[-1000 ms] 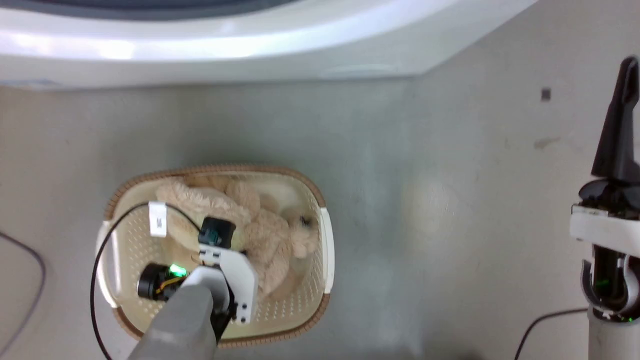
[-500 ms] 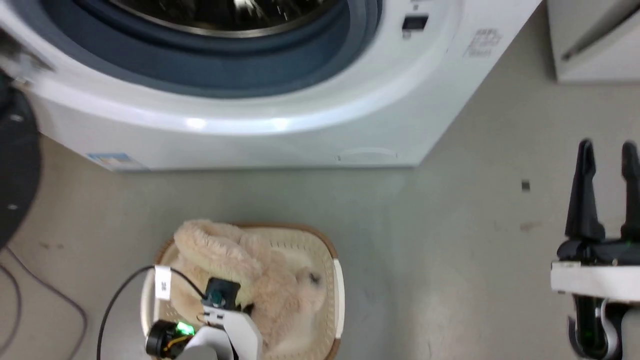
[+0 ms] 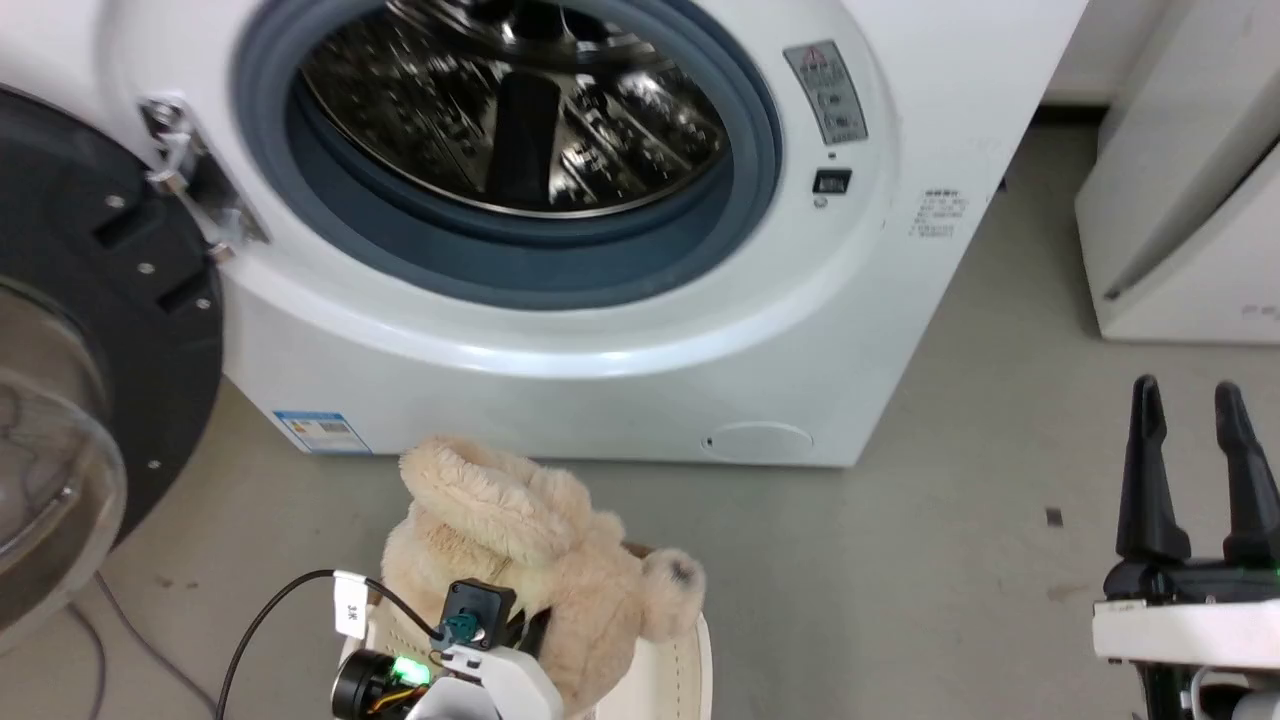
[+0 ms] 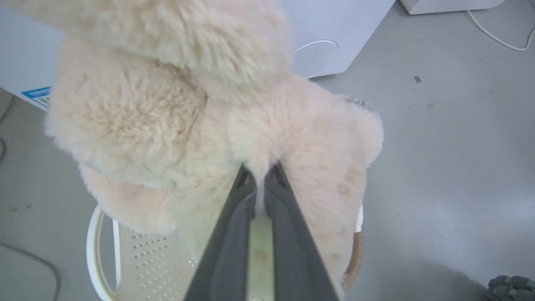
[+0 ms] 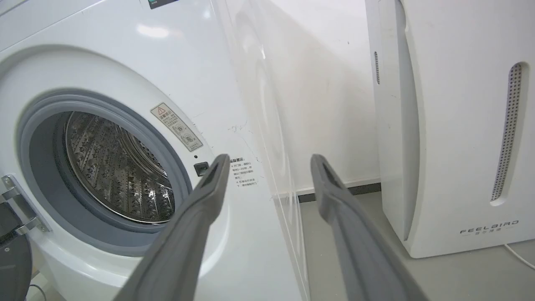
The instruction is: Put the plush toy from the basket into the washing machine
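While hunting for the bear [image 3: 530, 560], look low centre of the head view: hanging above the basket [image 3: 690, 670], apparently off its bottom but over its rim. Pinched by the left gripper [image 4: 260, 175], with fingers pressed together on a fold of fur at mid-frame in the left wrist view. Slumps up and away from the fingertips, towards the upper left of that view. Hangs slantwise in the head view, long axis running from upper left to lower right. Straight up-frame from there, past a strip of bare floor [image 3: 900, 560], find the drum [image 3: 520, 110], mouth uncovered, door [image 3: 90, 330] standing open at the left edge. By these signs, calls next for carrying up-frame and higher, into that mouth; nothing seen between. At lower right, see the right gripper [image 3: 1185, 395], spread wide, empty and well apart, leaving the job to the left arm, much the nearer.
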